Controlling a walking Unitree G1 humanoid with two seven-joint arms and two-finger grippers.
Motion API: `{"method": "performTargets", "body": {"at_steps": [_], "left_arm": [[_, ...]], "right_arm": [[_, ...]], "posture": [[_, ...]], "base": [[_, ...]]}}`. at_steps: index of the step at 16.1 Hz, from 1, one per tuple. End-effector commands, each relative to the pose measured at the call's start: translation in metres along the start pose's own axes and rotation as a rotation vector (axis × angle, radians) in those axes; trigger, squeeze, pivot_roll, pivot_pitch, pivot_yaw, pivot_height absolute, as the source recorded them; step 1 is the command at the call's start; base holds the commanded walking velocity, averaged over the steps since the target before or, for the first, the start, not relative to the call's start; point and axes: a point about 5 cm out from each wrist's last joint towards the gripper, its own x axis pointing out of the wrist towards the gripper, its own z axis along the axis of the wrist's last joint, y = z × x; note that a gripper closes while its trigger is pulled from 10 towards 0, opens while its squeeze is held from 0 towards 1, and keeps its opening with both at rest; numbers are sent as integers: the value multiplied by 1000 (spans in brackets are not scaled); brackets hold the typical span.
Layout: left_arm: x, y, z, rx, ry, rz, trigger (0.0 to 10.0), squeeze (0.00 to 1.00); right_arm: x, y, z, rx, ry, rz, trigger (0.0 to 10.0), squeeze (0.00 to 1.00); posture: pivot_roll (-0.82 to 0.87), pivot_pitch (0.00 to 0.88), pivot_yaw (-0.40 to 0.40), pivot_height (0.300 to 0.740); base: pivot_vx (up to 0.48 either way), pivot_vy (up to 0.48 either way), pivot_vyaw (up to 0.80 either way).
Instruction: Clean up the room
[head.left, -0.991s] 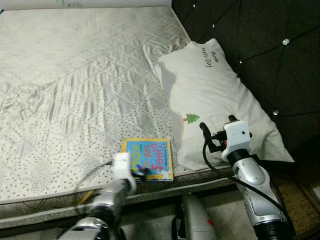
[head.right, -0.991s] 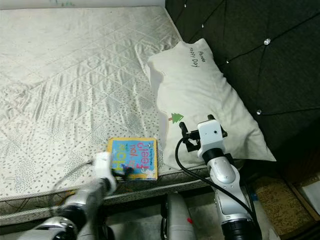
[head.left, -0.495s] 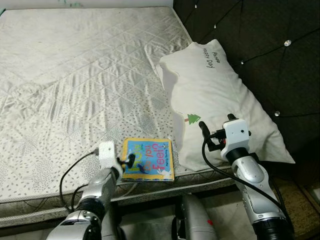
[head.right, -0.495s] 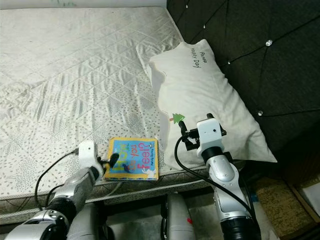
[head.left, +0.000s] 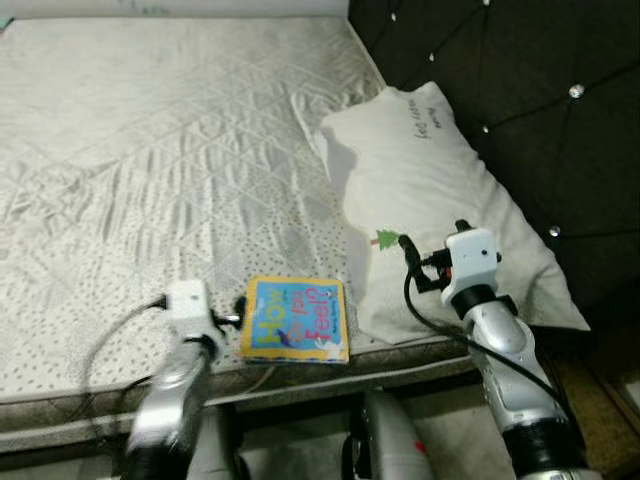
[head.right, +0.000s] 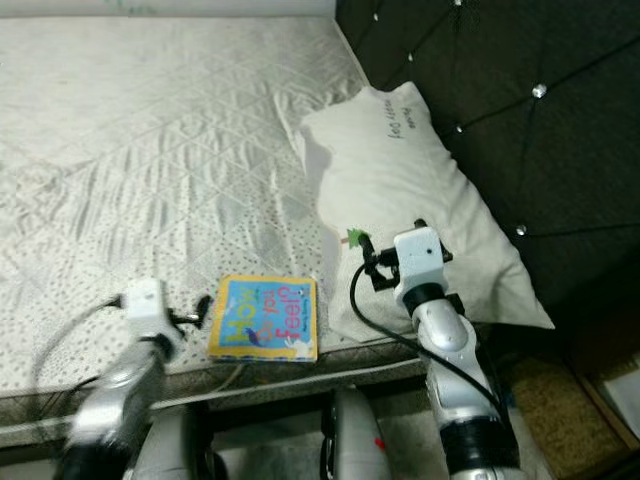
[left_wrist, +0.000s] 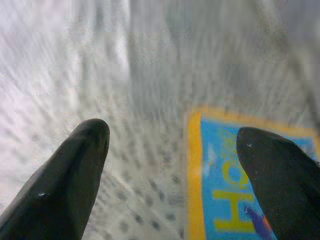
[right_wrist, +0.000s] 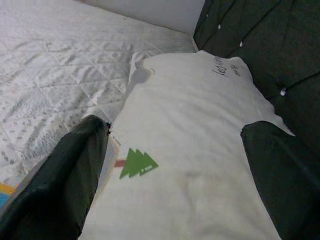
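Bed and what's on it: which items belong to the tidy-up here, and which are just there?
Part of the job:
- picture book at the mattress's near edge
- left hand, open beside the book
- right hand, open over the pillow

Just there:
- pillow
- mattress
- tufted headboard

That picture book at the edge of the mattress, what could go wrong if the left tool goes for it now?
1. The picture book lies flat near the mattress edge; a sideways nudge from the open left tool might push it off.
2. Lying flat, it gives the fingers little to get under, so they may slip over its cover.
3. The right tool hangs open over the pillow and could snag it.
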Motion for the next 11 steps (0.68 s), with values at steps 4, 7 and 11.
{"method": "performTargets", "body": {"at_steps": [4,7,11], "left_arm": [[-63,5,24,193,-198,15,10000,0],[-81,1,27,167,-213,36,10000,0],[-81,-6,34,177,-216,-1,10000,0]], "right_arm": [[4,18,-14,141,100,49,10000,0],[6,26,-21,181,156,67,10000,0],[7,26,-19,180,143,48,10000,0]], "posture": [[59,114,-77,615],[78,122,-83,615],[64,123,-58,615]], "base": [[0,0,0],[0,0,0],[0,0,600]]}}
